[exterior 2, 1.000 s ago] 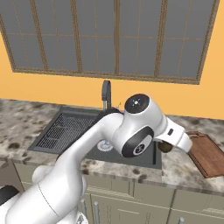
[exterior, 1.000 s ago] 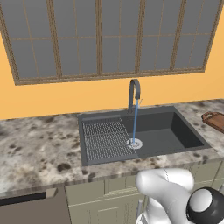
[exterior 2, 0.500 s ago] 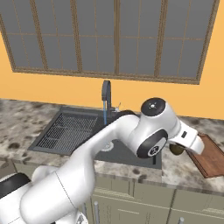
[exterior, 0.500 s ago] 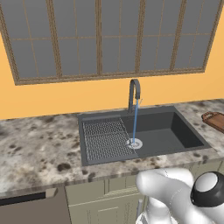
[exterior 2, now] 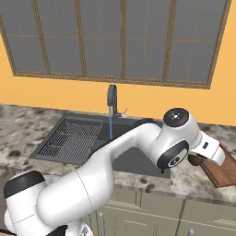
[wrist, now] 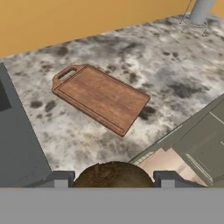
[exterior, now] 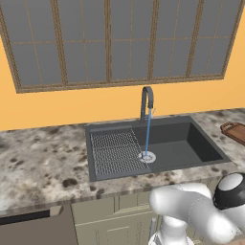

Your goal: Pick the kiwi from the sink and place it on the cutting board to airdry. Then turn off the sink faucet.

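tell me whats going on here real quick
The robot arm holds the kiwi between its jaws, out to the right of the sink and short of the cutting board, which lies bare on the counter. Water is running from the sink faucet, so placing the fruit and shutting off the tap remain.

Partly seen: fruit, board, sink corner

In the hand view the kiwi (wrist: 113, 174) shows just its rounded top between the gripper (wrist: 114, 179) tips, the rest cut off below. The left base view catches the cutting board (exterior: 234, 131) as a sliver at the right edge; from the right base view the arm's hand covers its far end. The arm's white elbow hides the right part of the sink (exterior 2: 69, 138) there. A grey post (wrist: 200, 9) on the counter (wrist: 175, 61) is cropped at the hand view's top.
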Motion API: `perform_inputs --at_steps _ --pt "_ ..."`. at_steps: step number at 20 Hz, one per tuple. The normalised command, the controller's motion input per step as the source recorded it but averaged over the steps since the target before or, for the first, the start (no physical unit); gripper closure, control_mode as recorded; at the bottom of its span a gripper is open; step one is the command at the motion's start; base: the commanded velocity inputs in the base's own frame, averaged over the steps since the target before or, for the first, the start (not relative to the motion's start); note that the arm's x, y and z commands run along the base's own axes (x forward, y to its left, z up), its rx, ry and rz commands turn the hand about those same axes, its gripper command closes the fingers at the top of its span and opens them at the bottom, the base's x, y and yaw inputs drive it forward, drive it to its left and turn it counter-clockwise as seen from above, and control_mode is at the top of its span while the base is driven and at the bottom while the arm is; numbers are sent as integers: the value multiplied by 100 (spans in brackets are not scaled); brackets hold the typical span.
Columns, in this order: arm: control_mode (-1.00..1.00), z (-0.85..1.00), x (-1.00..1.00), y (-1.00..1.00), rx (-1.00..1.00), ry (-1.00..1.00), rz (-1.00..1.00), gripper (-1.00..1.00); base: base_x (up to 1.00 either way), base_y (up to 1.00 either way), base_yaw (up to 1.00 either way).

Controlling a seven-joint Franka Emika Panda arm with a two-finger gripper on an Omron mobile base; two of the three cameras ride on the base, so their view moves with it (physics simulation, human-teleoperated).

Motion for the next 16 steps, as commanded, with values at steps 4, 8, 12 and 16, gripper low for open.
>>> perform_inputs --at_steps 4,8,12,16 --pt "-100 -24 11 -20 1 0 4 100 0 0 0" --pt "-100 -24 17 -14 0 0 4 100 0 0 0" --pt "-100 -19 19 -17 0 1 4 100 0 0 0" --pt "-100 -14 25 -25 0 3 1 100 0 0 0"
